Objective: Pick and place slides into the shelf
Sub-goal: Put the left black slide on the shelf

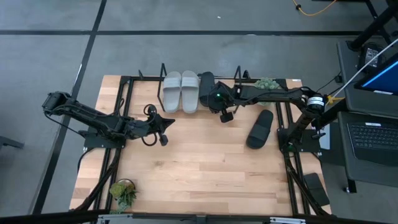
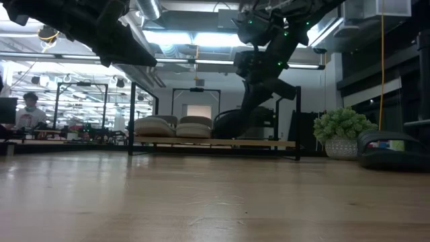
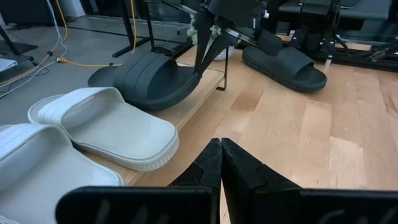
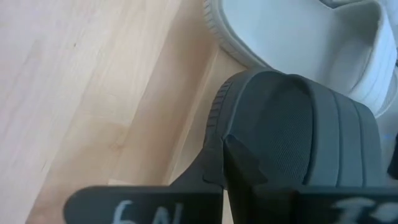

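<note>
The right pincer (image 1: 219, 104) pinches a black slide (image 1: 207, 83) on the shelf (image 1: 163, 91) beside the grey pair (image 1: 181, 91); releasing carelessly could tip it off, while the left pincer (image 1: 163, 131), pressed together, waits.

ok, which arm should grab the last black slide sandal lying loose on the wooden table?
Right. That black slide sandal lies on the right arm's side, near its base. The right gripper is at the shelf beside it; the left gripper sits farther off, across the table.

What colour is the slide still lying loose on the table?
Black; the high view shows it best.
</note>
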### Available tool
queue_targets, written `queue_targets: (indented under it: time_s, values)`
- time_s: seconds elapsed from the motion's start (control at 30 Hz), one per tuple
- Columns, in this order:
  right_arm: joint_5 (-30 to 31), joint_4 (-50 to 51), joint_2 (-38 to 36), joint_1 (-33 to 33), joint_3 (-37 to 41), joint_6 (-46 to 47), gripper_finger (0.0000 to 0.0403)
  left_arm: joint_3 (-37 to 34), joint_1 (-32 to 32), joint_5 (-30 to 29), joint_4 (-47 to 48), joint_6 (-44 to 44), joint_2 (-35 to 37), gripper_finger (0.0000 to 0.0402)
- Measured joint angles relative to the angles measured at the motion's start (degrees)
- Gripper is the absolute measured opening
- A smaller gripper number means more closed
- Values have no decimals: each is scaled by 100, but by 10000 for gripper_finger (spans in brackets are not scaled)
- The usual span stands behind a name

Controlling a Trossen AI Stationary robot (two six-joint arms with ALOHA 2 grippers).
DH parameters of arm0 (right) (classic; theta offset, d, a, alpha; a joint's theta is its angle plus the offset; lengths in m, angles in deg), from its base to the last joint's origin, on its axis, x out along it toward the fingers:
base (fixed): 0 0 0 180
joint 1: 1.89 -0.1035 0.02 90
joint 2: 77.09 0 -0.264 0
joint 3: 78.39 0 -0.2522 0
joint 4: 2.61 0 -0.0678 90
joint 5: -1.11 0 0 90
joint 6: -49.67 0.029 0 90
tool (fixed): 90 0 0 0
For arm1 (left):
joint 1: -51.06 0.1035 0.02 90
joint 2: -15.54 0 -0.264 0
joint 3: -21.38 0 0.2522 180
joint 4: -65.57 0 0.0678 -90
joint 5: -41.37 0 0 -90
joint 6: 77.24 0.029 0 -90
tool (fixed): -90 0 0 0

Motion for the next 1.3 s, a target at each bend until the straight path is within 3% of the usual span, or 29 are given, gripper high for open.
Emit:
queue_targets:
  time_s: [0.83, 1.3]
  values:
    - [-552, 170, 31, 2, 0, 156, 2, 0, 0, 2, 0, -9, 0, 4]
    - [-728, 208, 31, -13, 0, 345, 49, 0, 0, 2, 0, -8, 0, 4]
